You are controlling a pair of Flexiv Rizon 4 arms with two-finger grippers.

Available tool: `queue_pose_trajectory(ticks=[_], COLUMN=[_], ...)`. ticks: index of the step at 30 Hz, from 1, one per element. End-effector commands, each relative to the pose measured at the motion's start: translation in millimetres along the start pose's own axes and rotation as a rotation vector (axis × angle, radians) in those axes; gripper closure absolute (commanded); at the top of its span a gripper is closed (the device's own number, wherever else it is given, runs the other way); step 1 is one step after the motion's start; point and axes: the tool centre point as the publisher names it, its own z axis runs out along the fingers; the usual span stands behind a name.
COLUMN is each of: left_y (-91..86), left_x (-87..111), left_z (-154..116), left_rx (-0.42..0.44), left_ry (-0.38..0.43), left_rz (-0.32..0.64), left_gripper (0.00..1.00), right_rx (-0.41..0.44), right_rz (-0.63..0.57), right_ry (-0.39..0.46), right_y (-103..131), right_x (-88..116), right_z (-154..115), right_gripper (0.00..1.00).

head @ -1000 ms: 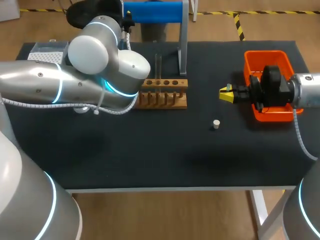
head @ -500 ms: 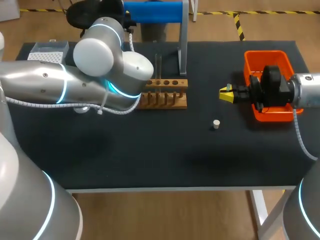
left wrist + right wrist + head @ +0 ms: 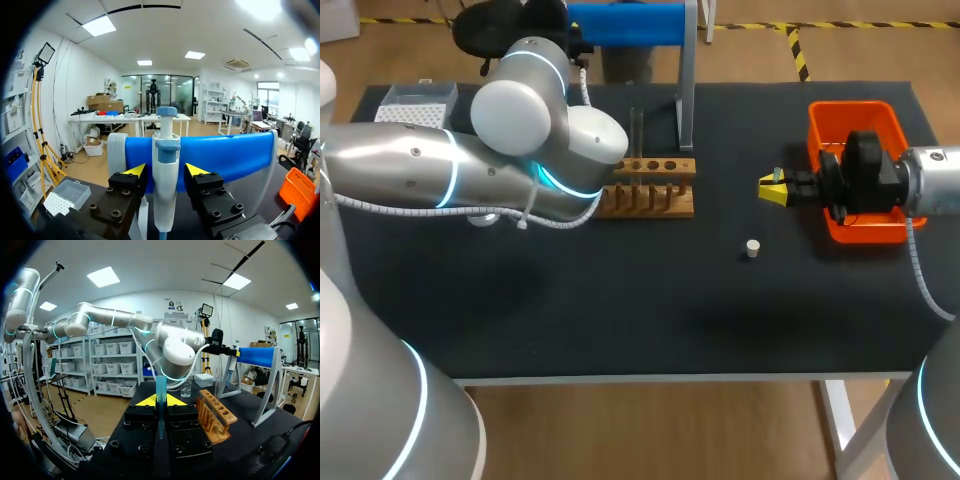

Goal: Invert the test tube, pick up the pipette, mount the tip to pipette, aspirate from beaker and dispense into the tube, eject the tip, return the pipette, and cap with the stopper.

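At the far left of the tabletop (image 3: pixel 620 300) sits the tip box (image 3: pixel 415 100), untouched. The left arm comes in over it, and in the last second its elbow has slid a little further to the right, carrying the wrist in toward the blue stand (image 3: pixel 625 22) at the rear.

The left wrist view shows what that brings. The left tool (image 3: pixel 165 170) now straddles the pipette (image 3: pixel 166 135), which hangs upright on the blue bar. The fingers stand wide, one on each side of the body with a thin gap at each, so nothing is gripped yet. My reading is that the approach is finished and closing on the pipette comes next. It is well centred, so the close should not push it sideways off its hanger.

Further right, the wooden rack (image 3: pixel 645 185) stands just in front of the stand with the clear test tube (image 3: pixel 636 130) upright at its back row. I cannot tell which end of the tube is up.

The white stopper (image 3: pixel 752 248) lies alone nearer the front, where it was a second ago.

The right arm has not moved. The right tool (image 3: pixel 775 188) hovers beside the orange bin (image 3: pixel 855 115), clamped narrow on a slim teal tip (image 3: pixel 160 387) that sticks out past its yellow ends, seemingly waiting for the pipette to be brought for mounting.
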Motion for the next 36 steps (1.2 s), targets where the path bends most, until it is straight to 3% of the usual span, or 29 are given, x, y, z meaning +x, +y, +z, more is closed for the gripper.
queue_pose_trajectory(ticks=[1,5,6,7,9,12,14,15,16,21,22,25,36], left_y=[2.8,3.5,3.7,4.0,4.7,5.8,6.4,6.7,6.8,7.6,7.5,5.4,-38.9], left_x=[2.1,2.2,2.2,2.1,2.0,1.8,1.8,2.1,2.2,2.0,1.7,-0.3,-11.7], left_z=[6,6,6,6,6,6,6,7,7,7,7,5,-6], left_rx=[0.008,0.008,0.008,0.009,0.009,0.007,0.005,0.005,0.004,0.002,0.002,0.008,0.081], left_ry=[-0.004,-0.005,-0.005,-0.005,-0.006,-0.007,-0.007,-0.006,-0.005,-0.008,-0.009,-0.014,-0.037], left_rz=[-0.002,-0.004,-0.005,-0.007,-0.01,-0.013,-0.014,-0.013,-0.013,-0.015,-0.016,-0.02,0.011], left_gripper=[0.56,0.58,0.64,0.78,0.87,0.86,0.77,0.78,0.85,0.93,1.0,1.0,1.0], right_rx=[0.003,0.003,0.003,0.003,0.003,0.003,0.003,0.003,0.003,0.003,0.003,0.003,0.003], right_rz=[0.0,0.0,0.0,0.0,0.0,0.0,0.0,0.0,0.0,0.0,0.0,0.0,0.0], right_ry=[-0.001,-0.001,-0.001,-0.001,-0.001,-0.001,-0.001,-0.001,-0.001,-0.001,-0.001,-0.001,-0.001], right_y=[1,1,1,1,1,1,1,1,1,1,1,1,1], right_x=[1,1,1,1,1,1,1,1,1,1,1,1,1], right_z=[-1,-1,-1,-1,-1,-1,-1,-1,-1,-1,-1,-1,-1], right_gripper=[1.0,1.0,1.0,1.0,1.0,1.0,1.0,1.0,1.0,1.0,1.0,1.0,1.0])
